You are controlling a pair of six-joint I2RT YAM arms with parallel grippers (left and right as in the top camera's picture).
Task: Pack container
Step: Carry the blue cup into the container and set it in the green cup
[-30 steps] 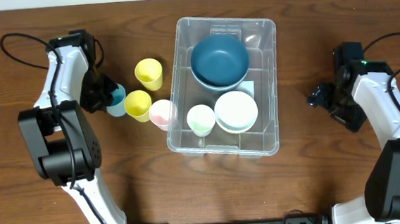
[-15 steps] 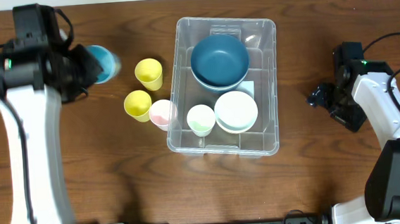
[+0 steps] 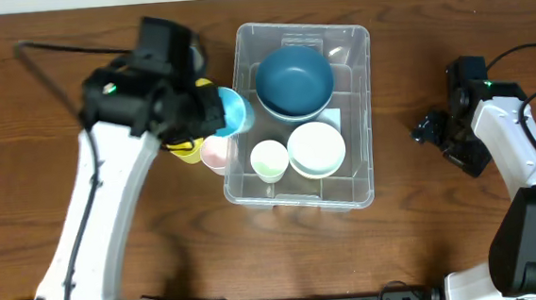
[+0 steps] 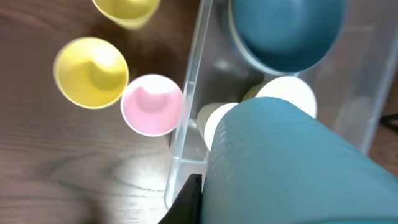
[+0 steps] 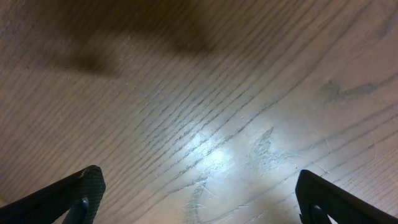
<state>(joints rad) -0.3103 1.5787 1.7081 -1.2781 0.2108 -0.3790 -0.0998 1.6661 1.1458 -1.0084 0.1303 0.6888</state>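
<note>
The container is a large clear bin in the middle of the table. It holds a dark blue bowl, a white bowl and a pale cup. My left gripper is shut on a light blue cup, held in the air over the container's left wall. In the left wrist view that light blue cup fills the lower right, with one dark finger pressed against its side. My right gripper stands open over bare wood, far right of the container, with nothing between its fingers.
A pink cup and a yellow cup stand on the table just left of the container. A second yellow cup stands farther back. My left arm hides most of them from overhead.
My left arm has lifted the light blue cup off the table at the left and carried it right, up to the container's left wall. The right arm has not moved.
</note>
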